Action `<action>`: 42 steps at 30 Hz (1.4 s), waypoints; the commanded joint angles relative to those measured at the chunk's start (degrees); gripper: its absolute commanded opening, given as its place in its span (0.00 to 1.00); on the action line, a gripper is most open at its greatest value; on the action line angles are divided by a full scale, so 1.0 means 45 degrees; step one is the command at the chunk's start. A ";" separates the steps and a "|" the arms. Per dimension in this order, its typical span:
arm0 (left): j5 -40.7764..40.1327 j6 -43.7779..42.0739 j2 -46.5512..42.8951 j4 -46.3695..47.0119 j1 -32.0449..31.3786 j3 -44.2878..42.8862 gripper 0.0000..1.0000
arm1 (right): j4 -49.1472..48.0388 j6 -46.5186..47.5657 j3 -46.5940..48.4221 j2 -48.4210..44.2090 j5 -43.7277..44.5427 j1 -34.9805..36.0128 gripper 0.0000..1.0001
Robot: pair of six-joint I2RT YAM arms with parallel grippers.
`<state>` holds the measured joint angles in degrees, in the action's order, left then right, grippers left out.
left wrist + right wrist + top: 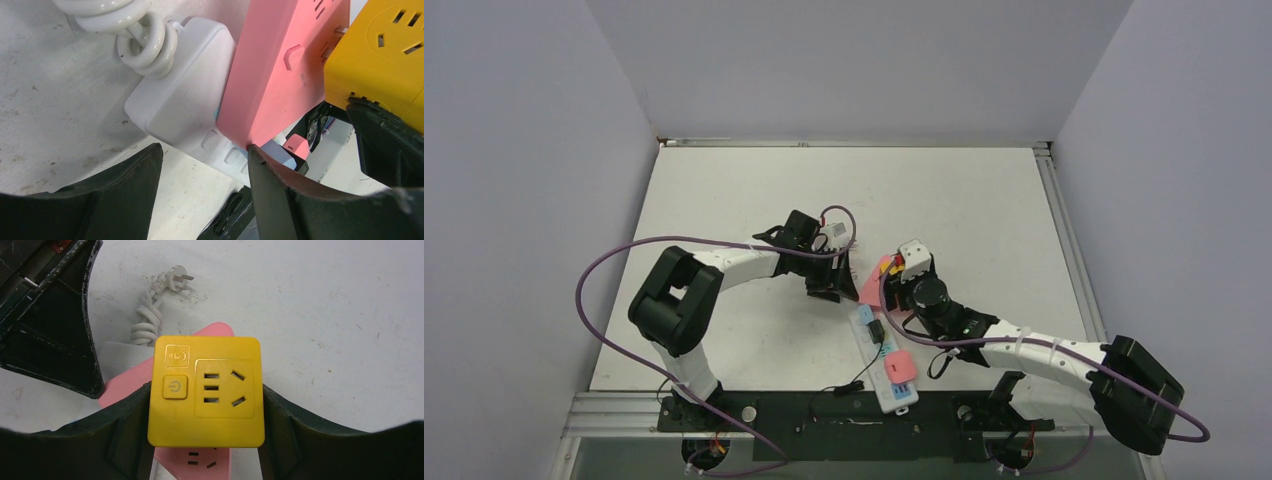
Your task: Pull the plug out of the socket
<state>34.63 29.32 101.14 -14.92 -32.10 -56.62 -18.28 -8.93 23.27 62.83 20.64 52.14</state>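
The socket is a long white power strip [887, 388] lying near the table's front middle, with a blue module [864, 317] and a pink module [902, 365] on it. My right gripper [205, 405] is shut on a yellow cube plug [206, 390], which is over another pink module [200, 460] at the strip's far end. I cannot tell whether the cube is still seated. My left gripper [205, 150] is shut on the strip's white end [185, 95]. Its right finger [290, 200] touches the pink module [280, 65]. The yellow cube [385, 55] shows beside it.
The strip's coiled white cord [147, 320], ending in a bare plug [177, 279], lies on the table just beyond the strip. A small black plug [876, 330] sits in the strip's middle, with a thin black cable [849, 385] running to the front rail. Grey walls enclose the table.
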 commanded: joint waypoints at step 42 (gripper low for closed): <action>-0.2169 -0.0969 0.0341 -0.1030 0.0125 0.0260 0.62 | 0.1372 -0.4685 0.1926 0.2952 -0.2552 -0.7437 0.48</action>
<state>34.41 29.10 101.03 -16.43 -31.66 -56.62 -9.76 -29.06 29.17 76.14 11.35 19.68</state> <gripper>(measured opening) 0.625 0.602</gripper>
